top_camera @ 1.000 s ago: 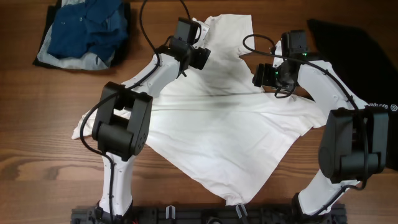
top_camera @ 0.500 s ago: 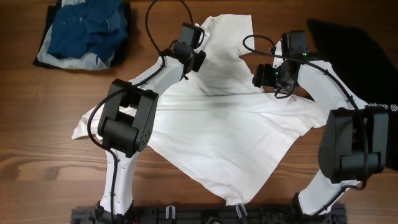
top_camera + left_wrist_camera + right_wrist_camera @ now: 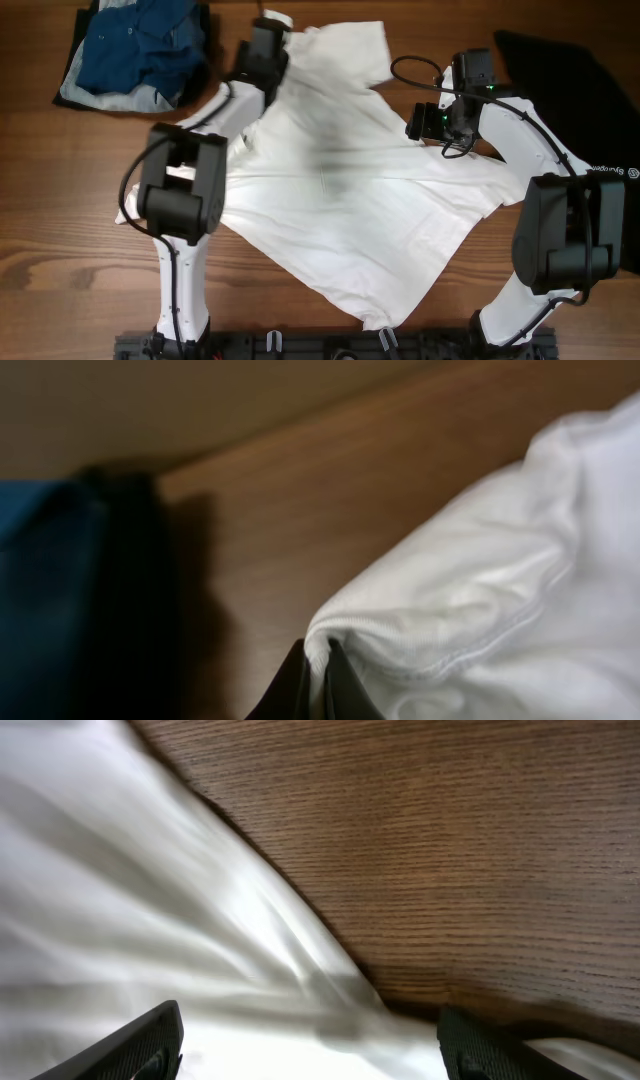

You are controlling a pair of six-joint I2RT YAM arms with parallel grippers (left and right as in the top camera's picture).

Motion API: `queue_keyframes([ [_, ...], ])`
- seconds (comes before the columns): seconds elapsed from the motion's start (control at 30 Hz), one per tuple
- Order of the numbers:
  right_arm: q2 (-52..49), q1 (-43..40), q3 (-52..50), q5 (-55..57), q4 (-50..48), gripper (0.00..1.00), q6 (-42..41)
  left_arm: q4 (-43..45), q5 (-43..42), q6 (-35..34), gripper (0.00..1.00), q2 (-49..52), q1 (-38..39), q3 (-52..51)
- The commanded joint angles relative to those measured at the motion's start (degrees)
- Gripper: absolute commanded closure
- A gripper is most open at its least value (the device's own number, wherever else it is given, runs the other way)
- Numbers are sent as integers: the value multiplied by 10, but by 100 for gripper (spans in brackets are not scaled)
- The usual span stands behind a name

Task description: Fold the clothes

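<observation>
One tabletop (image 3: pixel 60 220) carries one white T-shirt (image 3: pixel 350 210), spread crumpled across its centre. One blue shirt (image 3: pixel 140 45) lies at 10 o'clock. Only the left wrist view shows the left end effector (image 3: pixel 318 675) clamped on its hem. Only the right wrist view shows the right end effector (image 3: pixel 310 1045) spread apart above the cloth's edge.
</observation>
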State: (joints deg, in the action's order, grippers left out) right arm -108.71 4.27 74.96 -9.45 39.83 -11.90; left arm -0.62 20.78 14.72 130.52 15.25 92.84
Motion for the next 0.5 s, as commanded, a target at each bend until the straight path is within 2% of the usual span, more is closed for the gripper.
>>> queue_keyframes([
  [0.0,-5,-3,8,-9,-2,18,-3,51,18,-1,92,5,-60,1],
  [0.03,-5,-3,8,-9,-2,18,-3,67,13,-2,86,5,-75,1],
  [0.07,-5,-3,8,-9,-2,18,-3,76,11,-2,66,5,-86,1],
  [0.1,-5,-3,8,-9,-2,18,-3,82,12,-3,56,5,-94,1],
  [0.13,-5,-3,9,-9,-2,18,-3,82,12,-3,33,5,-103,1],
  [0.17,-2,-3,9,-9,0,18,-3,78,19,-3,26,4,-110,1],
  [0.3,17,-3,9,-4,13,16,-3,14,77,-19,18,-24,-114,1],
  [0.47,21,-3,8,97,81,19,-63,-132,50,-91,14,-113,-110,1],
])
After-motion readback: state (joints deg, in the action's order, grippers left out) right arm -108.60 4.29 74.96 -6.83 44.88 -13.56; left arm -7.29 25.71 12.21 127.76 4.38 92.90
